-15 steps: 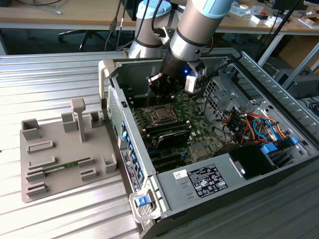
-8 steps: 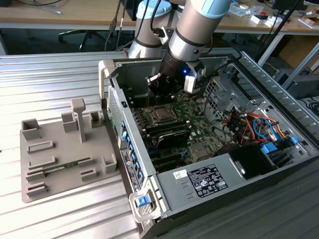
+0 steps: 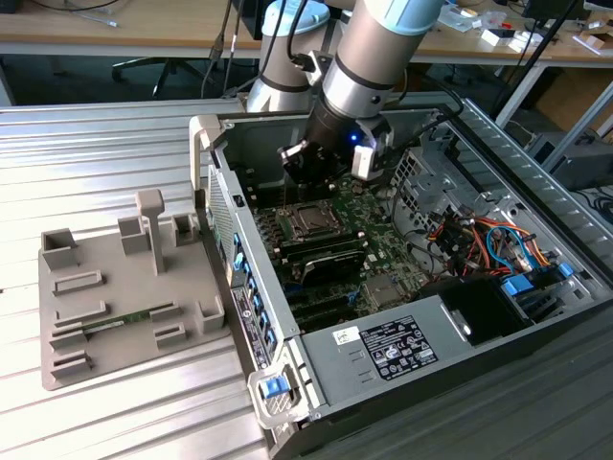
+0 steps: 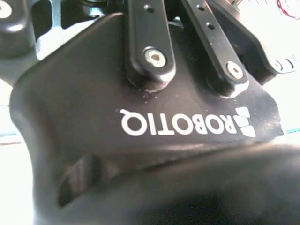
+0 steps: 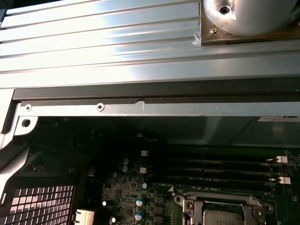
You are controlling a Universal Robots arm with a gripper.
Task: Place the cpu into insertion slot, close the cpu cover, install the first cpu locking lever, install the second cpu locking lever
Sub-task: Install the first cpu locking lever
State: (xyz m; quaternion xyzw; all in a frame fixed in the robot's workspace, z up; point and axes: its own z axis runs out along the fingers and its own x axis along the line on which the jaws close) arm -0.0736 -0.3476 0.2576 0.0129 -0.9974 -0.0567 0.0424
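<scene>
Slot point(image 3: 313, 219) sits center frame in the exterior view: square black socket, silver rim, dark middle, on the green board point(image 3: 383, 251) inside the open PC case point(image 3: 498, 144). Cover reads as a silver frame lying flat around it; cannot tell whether a cpu is seated in there. Hand point(image 3: 308, 168) hangs directly above the slot, upper center, apart from it. Open or closed: closed.

First wrist view gets the slot point(image 5: 220, 213) closer, at the lower right edge: metal frame with screws, greyish square inside, partly cut off. Long black memory slots point(image 5: 225, 171) run just above it, case wall and ribbed table point(image 5: 103, 33) across the top.

Second wrist view is the black hand body point(image 4: 140, 122) up close, two linkage bars with bolts at top.

Exterior view also has a grey fixture tray point(image 3: 124, 297) on the table at left, and a grey power supply point(image 3: 393, 350) at lower center.
</scene>
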